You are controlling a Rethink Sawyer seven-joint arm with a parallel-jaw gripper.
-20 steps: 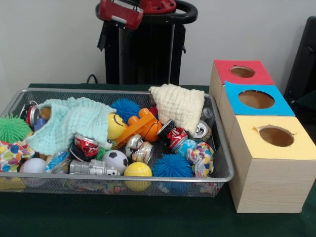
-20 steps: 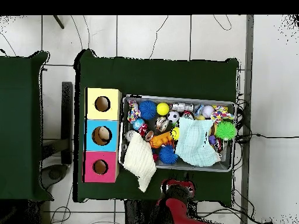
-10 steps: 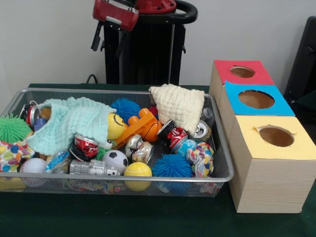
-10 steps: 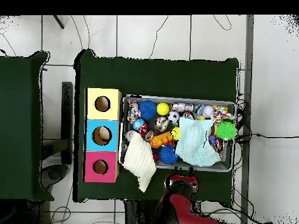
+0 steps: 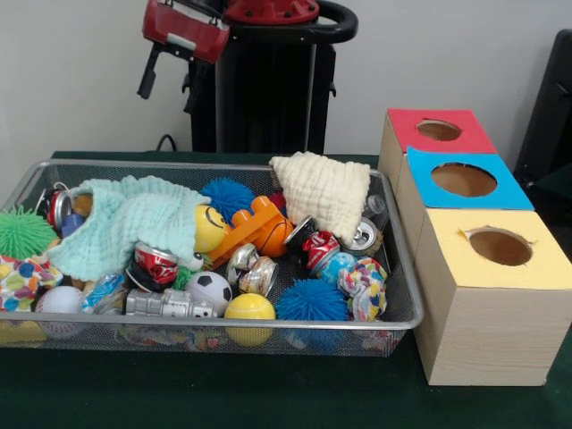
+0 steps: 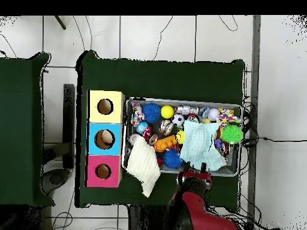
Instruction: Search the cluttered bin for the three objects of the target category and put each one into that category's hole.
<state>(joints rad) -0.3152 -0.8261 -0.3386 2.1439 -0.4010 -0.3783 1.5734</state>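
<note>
- The wire-mesh bin (image 5: 404,268) sits on the dark green table (image 5: 268,393), filled edge to edge with clutter, so little open room shows between its things.
- Crushed cans lie among the clutter: a red can (image 5: 157,264) under the mint cloth's lower edge, a silver can (image 5: 252,268) near the bin's middle, another can (image 5: 365,235) by the wall nearest the boxes, and one (image 5: 58,207) at the opposite far corner.
- Balls sit along the bin's near edge: a soccer ball (image 5: 211,288), a yellow ball (image 5: 249,310), a blue spiky ball (image 5: 311,300) and a white ball (image 5: 59,300).
- A mint cloth (image 5: 130,219) drapes over the toys at one end; a cream cloth (image 5: 323,189) hangs over the far edge near the boxes.
- A green spiky ball (image 5: 21,231) presses against the end wall away from the boxes.
- Three boxes stand in a row just beside the bin's end: a red box (image 5: 435,130), a blue box (image 5: 460,180) and a yellow box (image 5: 497,248), each with a round hole on top.
- The gripper (image 5: 168,75) hangs above the bin's far edge, over the mint cloth's end, with its fingers (image 5: 146,73) apart and empty.
- Bare green table runs along the bin's near side.
</note>
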